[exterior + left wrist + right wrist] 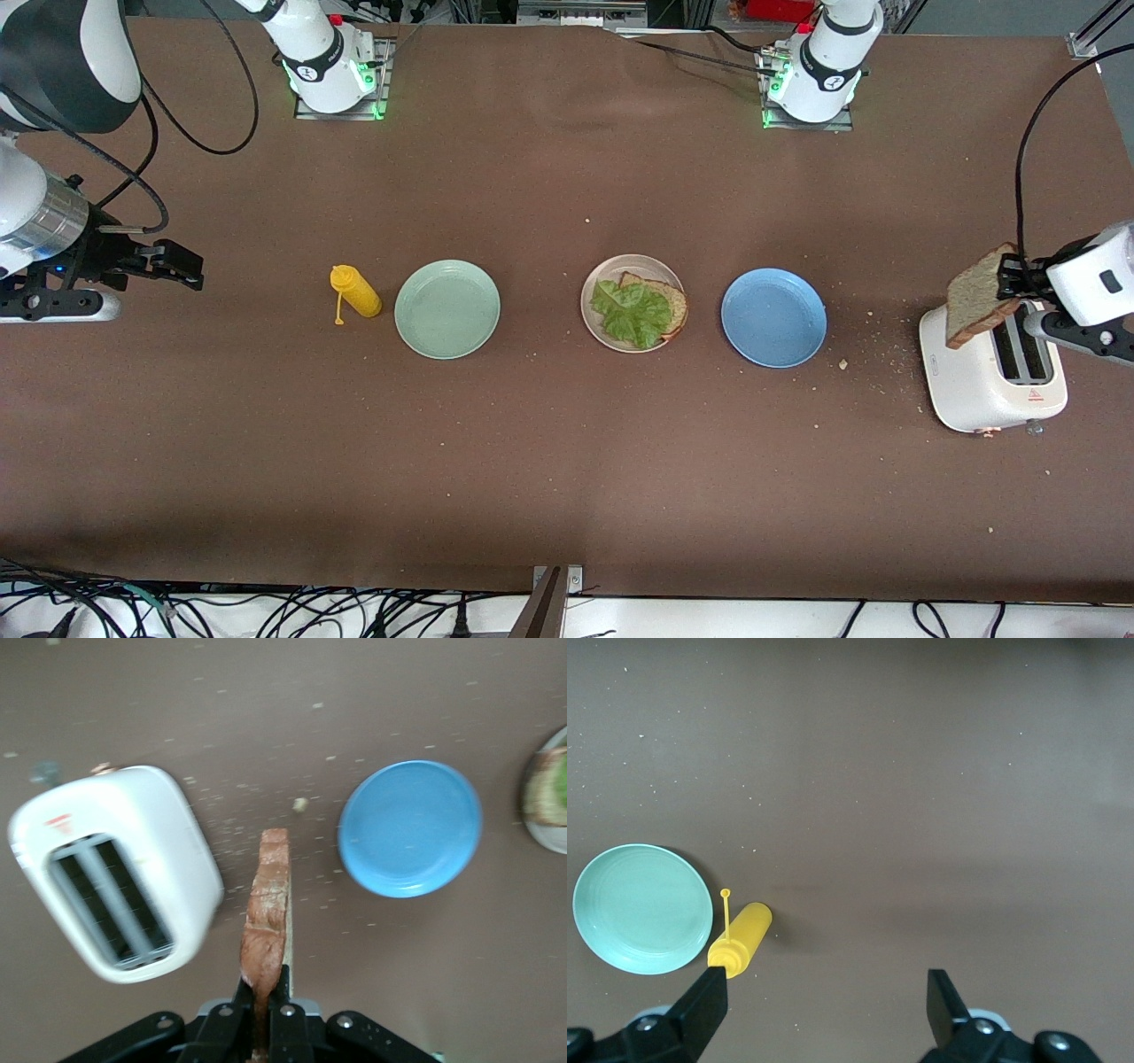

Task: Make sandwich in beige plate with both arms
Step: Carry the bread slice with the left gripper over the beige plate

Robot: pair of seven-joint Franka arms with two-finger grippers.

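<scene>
lettuce (632, 312) on bread (666, 302), in plate (594, 312), between two plates

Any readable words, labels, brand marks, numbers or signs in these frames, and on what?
No text can be read.
Toaster: a red triangle sign and small red print on its top, too small to read.
Each arm's base carries a round dark logo, illegible.
Plates, yellow bottle, bread slice: no markings visible.

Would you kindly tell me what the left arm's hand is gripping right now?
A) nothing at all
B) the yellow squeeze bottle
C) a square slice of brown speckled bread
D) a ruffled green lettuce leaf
C: the left hand is shut on the edge of a square slice of brown speckled bread, held on edge over the white two-slot toaster, while the ruffled green lettuce leaf lies on the round beige plate.
</scene>
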